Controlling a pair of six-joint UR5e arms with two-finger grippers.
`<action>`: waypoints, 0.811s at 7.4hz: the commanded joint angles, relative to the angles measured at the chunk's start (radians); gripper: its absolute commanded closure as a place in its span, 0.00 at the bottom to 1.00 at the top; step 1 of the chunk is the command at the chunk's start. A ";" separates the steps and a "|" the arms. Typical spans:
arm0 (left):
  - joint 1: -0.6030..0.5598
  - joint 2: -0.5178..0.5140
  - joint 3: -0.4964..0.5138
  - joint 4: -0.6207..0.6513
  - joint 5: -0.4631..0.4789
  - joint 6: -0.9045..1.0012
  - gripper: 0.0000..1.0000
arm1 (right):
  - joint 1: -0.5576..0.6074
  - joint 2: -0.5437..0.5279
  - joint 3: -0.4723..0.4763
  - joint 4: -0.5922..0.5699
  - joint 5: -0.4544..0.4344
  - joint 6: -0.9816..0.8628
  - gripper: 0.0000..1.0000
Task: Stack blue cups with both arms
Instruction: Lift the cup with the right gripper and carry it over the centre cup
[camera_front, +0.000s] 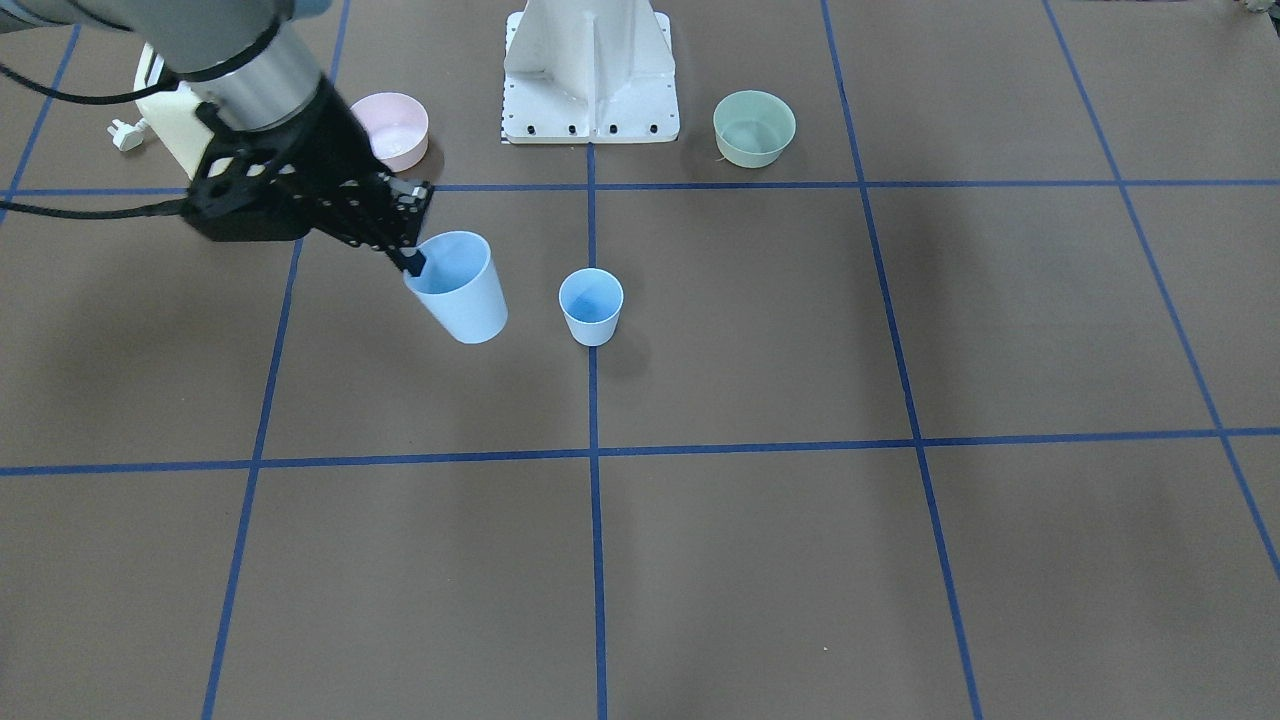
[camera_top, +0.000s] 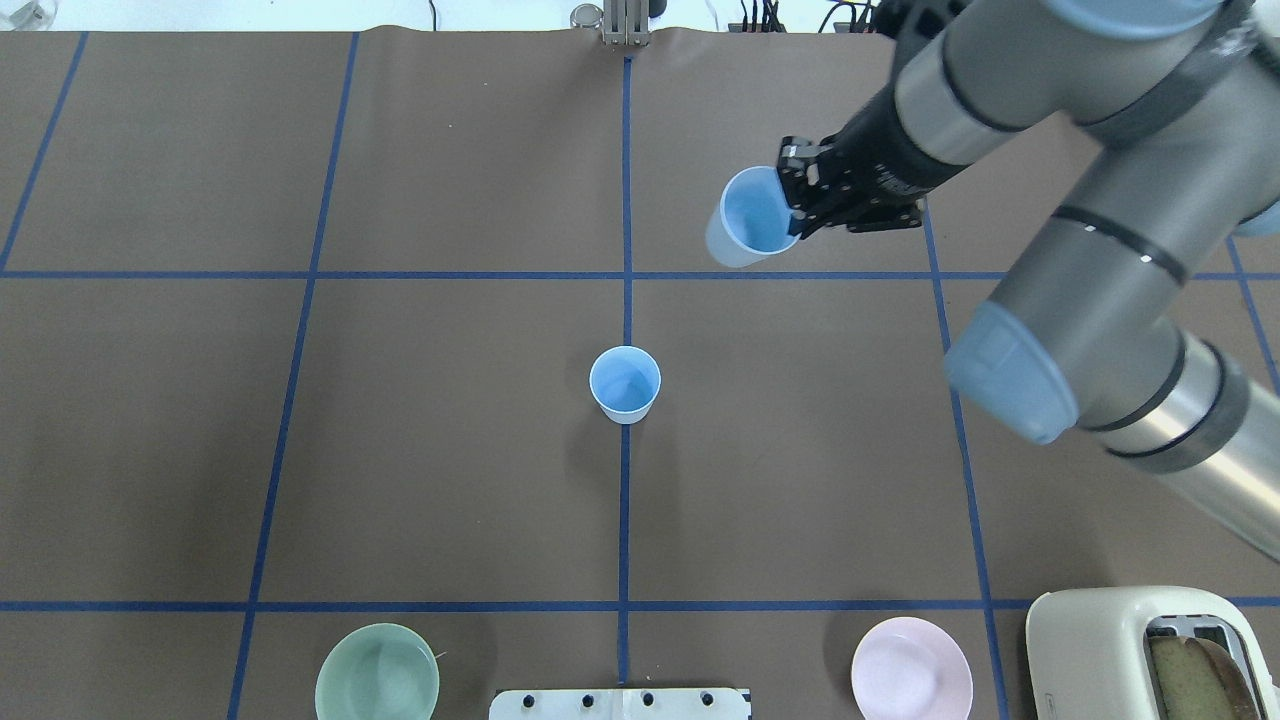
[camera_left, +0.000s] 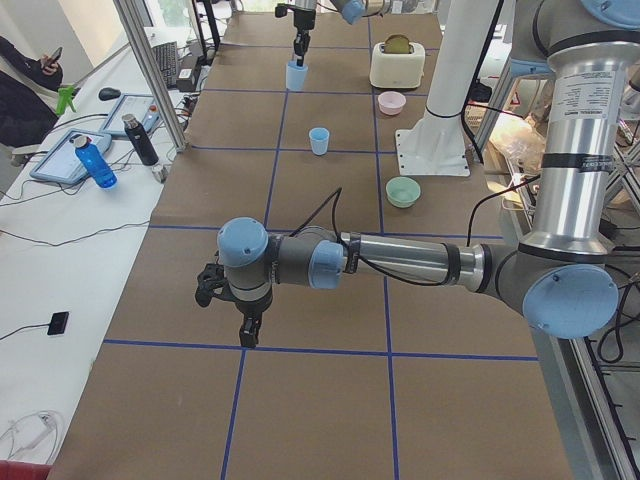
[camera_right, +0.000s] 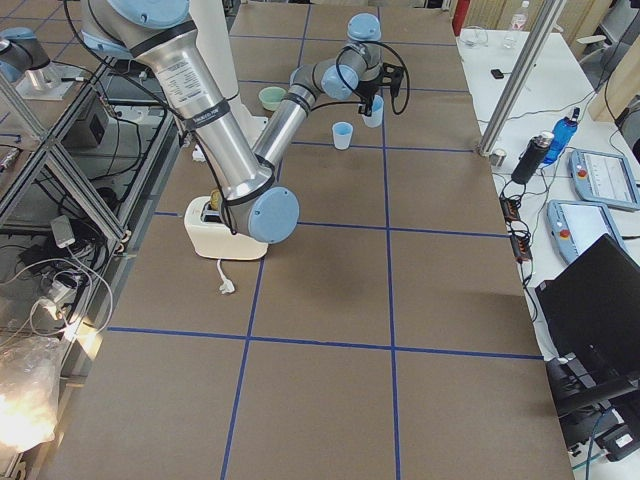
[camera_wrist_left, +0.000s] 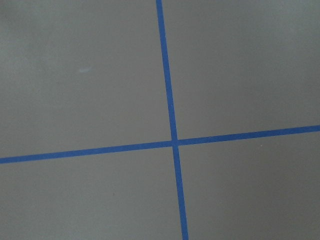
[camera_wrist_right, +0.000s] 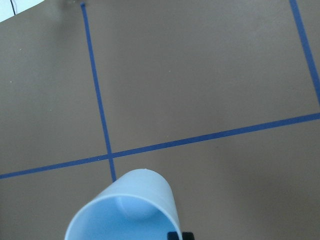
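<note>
My right gripper (camera_front: 412, 262) (camera_top: 797, 212) is shut on the rim of one light-blue cup (camera_front: 457, 288) (camera_top: 748, 217), one finger inside it, and holds it tilted above the table. The cup also shows in the right wrist view (camera_wrist_right: 125, 212). The other blue cup (camera_front: 590, 306) (camera_top: 625, 383) stands upright and alone on the centre tape line, apart from the held one. My left gripper (camera_left: 249, 331) shows only in the exterior left view, low over the table and far from both cups; I cannot tell whether it is open or shut.
A pink bowl (camera_front: 391, 129) (camera_top: 911, 669) and a pale green bowl (camera_front: 754, 127) (camera_top: 377, 677) sit either side of the white base mount (camera_front: 592, 75). A cream toaster (camera_top: 1150, 650) stands by the pink bowl. Blue tape lines grid the brown table.
</note>
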 joint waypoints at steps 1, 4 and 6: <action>0.001 0.002 0.003 0.000 -0.002 -0.001 0.01 | -0.178 0.148 -0.087 -0.088 -0.172 0.109 1.00; 0.001 0.003 0.003 0.000 -0.002 0.001 0.01 | -0.211 0.161 -0.151 -0.121 -0.171 0.111 1.00; 0.001 0.008 0.001 0.000 -0.003 0.001 0.01 | -0.218 0.169 -0.143 -0.184 -0.166 0.109 1.00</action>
